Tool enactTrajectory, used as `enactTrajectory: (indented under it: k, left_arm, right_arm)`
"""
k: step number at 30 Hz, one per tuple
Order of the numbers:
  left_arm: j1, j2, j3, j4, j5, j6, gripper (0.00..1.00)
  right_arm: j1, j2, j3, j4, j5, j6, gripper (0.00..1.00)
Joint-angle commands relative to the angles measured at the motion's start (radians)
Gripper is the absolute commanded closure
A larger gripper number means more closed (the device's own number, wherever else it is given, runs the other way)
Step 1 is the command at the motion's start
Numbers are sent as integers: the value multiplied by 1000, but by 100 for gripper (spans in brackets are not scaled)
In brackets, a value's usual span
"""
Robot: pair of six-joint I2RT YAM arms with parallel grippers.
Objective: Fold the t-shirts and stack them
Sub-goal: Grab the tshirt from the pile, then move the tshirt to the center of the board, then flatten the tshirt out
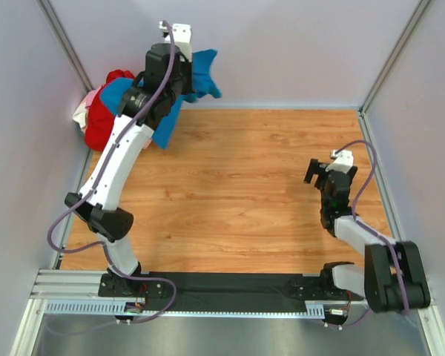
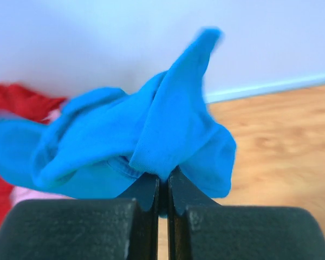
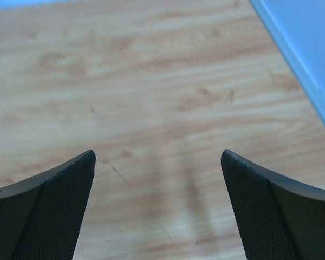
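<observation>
Blue t-shirt, pinched by one thin fold in the left gripper, could slip out; the right gripper gapes wide, empty.

The blue t-shirt, red t-shirt and pink t-shirt are plain; the table is pale wood-grain.

Wood table w/ t-shirts heaped in far-left corner.
</observation>
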State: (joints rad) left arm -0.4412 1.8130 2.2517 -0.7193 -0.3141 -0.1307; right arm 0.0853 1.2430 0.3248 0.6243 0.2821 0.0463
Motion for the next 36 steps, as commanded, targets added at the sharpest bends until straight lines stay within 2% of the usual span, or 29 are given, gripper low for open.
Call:
enactTrajectory:
  k: [1,3,5,6,7,8,10,13,15,20,24,26,27,30,31,36]
  left_arm:
    - [-120,-31,19,-95,14,42,100]
    - [-200,3,-9,-144,44,-6,100]
    - [-252,58,-35,-175,155,-52,58]
    - [-269,87,-34,-196,247,-66,37]
    - [-283,118,-20,-230,257,-81,1]
    - [-301,167,-9,-294,263,-98,0]
    - [-341,169,-65,-307,259,-132,0]
    - [-363,27,-288,-176,260,-179,0]
    - [-364,-29,-410,-151,251,-201,0]
    - [-364,-173,-589,-149,204,-227,2]
    - [-376,-265,-838,-48,230,-260,5]
    - [-378,-291,-959,36,259,-305,5]
    - [-378,-297,-998,70,303,-323,5]
    - [-378,-308,-1115,210,389,-385,7]
    - [-379,-302,-1133,251,401,-392,7]
    - [-390,-281,-1187,279,420,-397,11]
  right_arm:
    - [10,-198,209,-327,13,117,0]
    - [8,-291,334,-440,-18,235,0]
    - [8,-358,452,-680,40,385,0]
    - [7,-375,482,-751,92,386,0]
    - [4,-387,503,-832,88,363,0]
    - [4,-399,549,-871,78,339,0]
    - [4,-419,598,-1005,89,325,0]
    - [4,-435,664,-1141,82,340,0]
    - [4,-445,662,-1161,37,351,0]
    - [4,-407,645,-1199,-43,407,0]
    - [-13,-289,617,-1301,20,506,1]
    - [-50,-245,559,-1281,-15,518,4]
    - [-130,-226,542,-1267,-90,527,5]
    - [-272,-128,499,-1191,-268,544,15]
    - [-286,-97,505,-1187,-308,538,19]
    - [-303,94,557,-1160,-314,516,20]
